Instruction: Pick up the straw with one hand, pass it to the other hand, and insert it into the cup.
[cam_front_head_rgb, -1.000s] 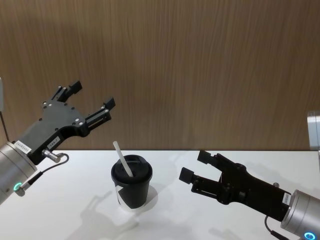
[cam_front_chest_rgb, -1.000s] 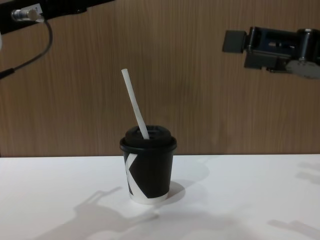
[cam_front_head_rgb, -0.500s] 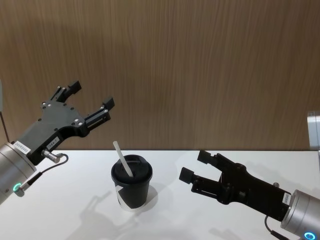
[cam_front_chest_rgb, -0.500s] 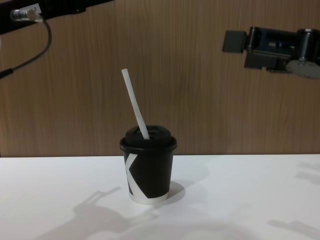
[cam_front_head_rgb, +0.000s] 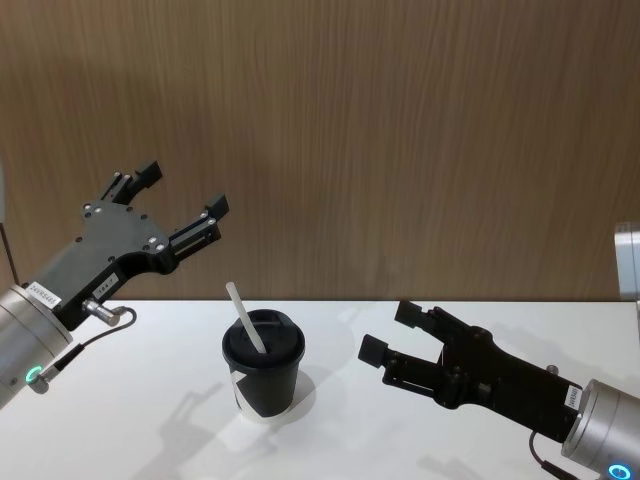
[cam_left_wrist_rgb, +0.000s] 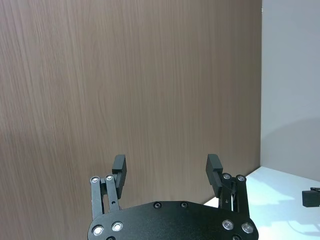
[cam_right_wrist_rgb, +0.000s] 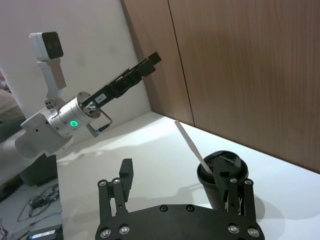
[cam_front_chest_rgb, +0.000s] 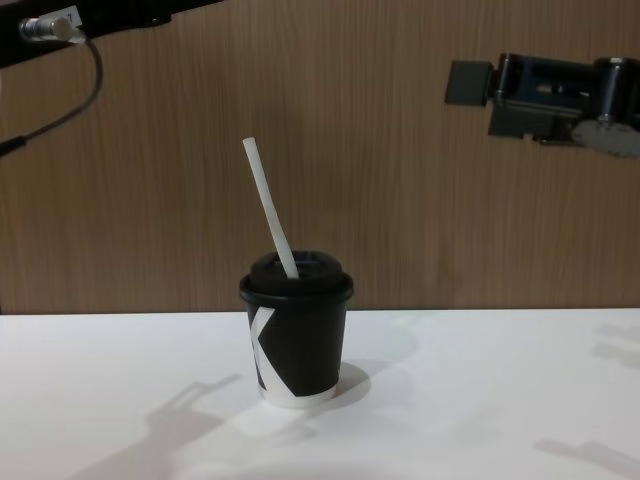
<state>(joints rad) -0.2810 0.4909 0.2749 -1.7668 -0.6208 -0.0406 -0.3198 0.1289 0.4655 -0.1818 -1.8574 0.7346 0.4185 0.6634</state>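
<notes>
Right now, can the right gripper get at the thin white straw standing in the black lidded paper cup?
Probably yes. The right gripper is open and aimed toward the thin white straw, which leans out of the black lidded paper cup; the white table between them is bare.

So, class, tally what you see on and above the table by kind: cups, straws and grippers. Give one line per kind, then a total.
Cups: 1, the cup
Straws: 1, the straw, standing in the cup
Grippers: 2, the left gripper and the right gripper, both open
Total: 4
</notes>
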